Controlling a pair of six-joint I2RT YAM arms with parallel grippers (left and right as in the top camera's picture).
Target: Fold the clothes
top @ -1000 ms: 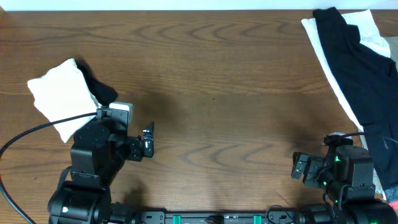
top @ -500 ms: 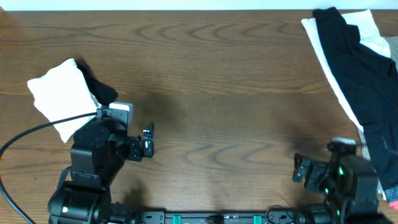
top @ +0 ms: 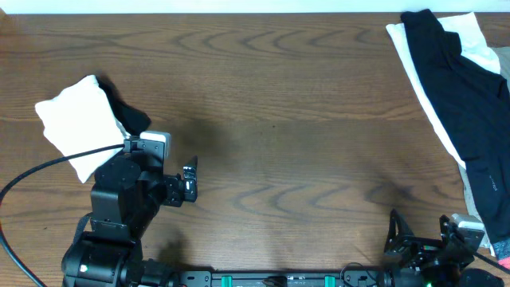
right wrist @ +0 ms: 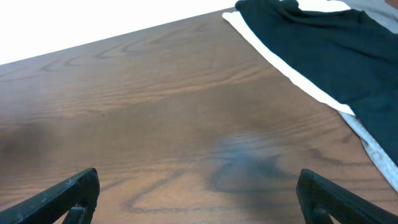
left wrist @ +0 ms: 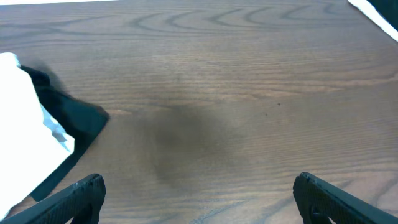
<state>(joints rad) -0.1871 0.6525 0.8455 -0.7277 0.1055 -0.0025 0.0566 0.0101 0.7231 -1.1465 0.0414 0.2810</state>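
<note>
White bundle [top: 76, 127], one; black-and-white heap [top: 466, 88], one; left hand [left wrist: 199, 200], right hand [right wrist: 199, 200], both apart.

1. Table [top: 303, 119]: dark brown wood, wavy grain, matte finish; it fills nearly all of every view.
2. Past the table's far edge: a plain white strip [top: 239, 5], blown out, no detail readable.
3. Light: even and diffuse, with only soft, blurry shadows [top: 390, 191] on the wood.

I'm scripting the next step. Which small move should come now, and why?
Probably send the right claw toward the clothes pile: it lies unfolded on that side, the claw is open and empty, and a folded white bundle sits at left.
</note>
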